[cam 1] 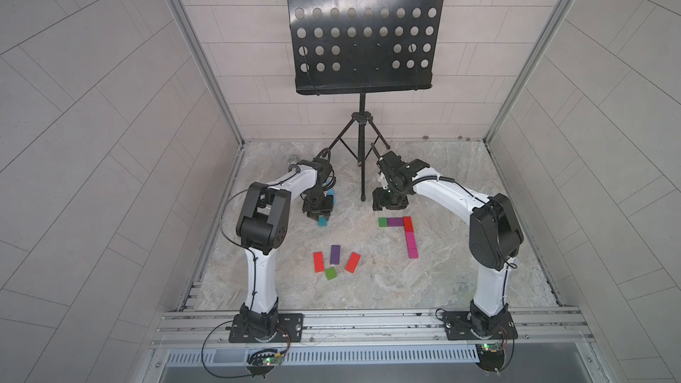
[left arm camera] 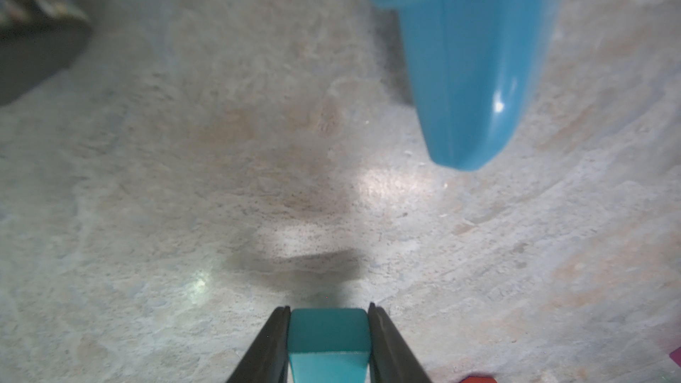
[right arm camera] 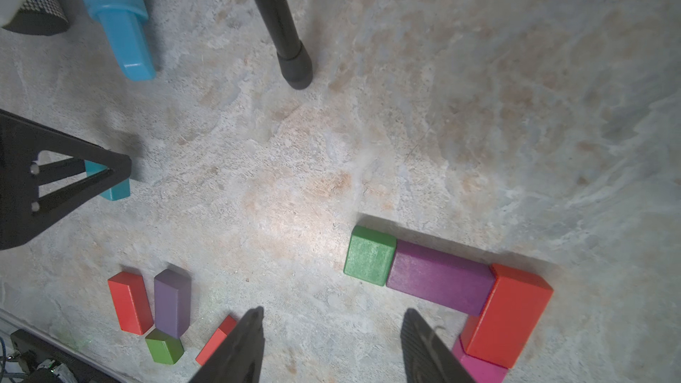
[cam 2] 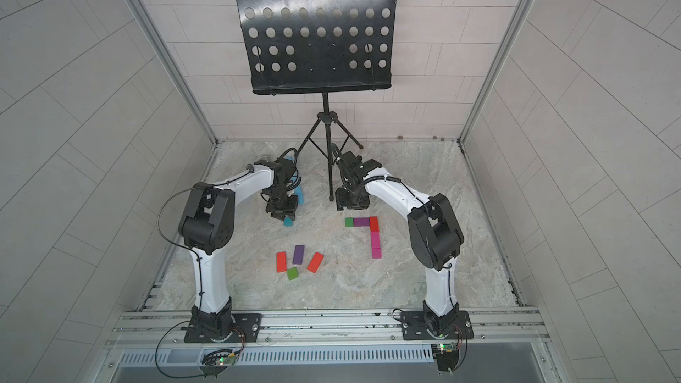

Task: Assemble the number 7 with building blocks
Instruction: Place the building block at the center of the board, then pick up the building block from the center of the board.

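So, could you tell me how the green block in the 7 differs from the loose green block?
The green square block in the 7 sits squared with its row, against a purple rectangular block; the loose green square block lies askew. The block in the 7 is placed; the loose block isn't. Both are small, matte green, lying flat.

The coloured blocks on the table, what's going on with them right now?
A 7 is being assembled from blocks. The left gripper is closed on a teal block. The right gripper hangs open and empty near the 7 shape, which looks nearly or fully formed. Four loose blocks lie apart from it.
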`<control>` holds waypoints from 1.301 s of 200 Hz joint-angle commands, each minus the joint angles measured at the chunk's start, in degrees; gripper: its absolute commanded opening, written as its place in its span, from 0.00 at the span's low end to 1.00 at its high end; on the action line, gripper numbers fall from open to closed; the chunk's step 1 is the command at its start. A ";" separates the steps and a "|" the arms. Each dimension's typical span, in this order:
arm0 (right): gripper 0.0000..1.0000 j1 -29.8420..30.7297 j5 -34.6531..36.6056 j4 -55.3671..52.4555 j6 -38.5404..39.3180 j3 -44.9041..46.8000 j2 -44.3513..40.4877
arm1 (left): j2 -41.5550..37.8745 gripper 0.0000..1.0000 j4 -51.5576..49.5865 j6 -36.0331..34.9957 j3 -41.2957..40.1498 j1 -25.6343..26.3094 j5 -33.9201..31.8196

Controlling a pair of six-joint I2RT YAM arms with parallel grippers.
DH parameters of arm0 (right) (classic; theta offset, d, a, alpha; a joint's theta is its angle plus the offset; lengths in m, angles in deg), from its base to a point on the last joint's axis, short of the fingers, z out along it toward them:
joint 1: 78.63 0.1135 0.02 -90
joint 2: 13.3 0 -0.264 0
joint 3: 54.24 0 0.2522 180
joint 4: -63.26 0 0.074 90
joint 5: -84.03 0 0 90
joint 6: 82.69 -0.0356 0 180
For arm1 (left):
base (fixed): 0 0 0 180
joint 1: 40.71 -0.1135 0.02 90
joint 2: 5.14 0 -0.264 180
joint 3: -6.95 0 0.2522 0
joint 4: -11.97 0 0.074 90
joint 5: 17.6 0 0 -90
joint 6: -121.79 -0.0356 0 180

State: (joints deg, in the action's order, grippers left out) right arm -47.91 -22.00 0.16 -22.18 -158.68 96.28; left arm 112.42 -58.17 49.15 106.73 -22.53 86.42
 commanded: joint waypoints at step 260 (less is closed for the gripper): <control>0.62 24.97 3.36 -15.78 -4.76 -18.98 15.40 | -30.53 0.72 4.12 4.65 -21.67 -21.45 5.00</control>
State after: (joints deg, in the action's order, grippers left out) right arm -23.69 -18.53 -10.34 -25.04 -174.55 108.76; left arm 85.08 -56.42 53.02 87.67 -43.91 90.35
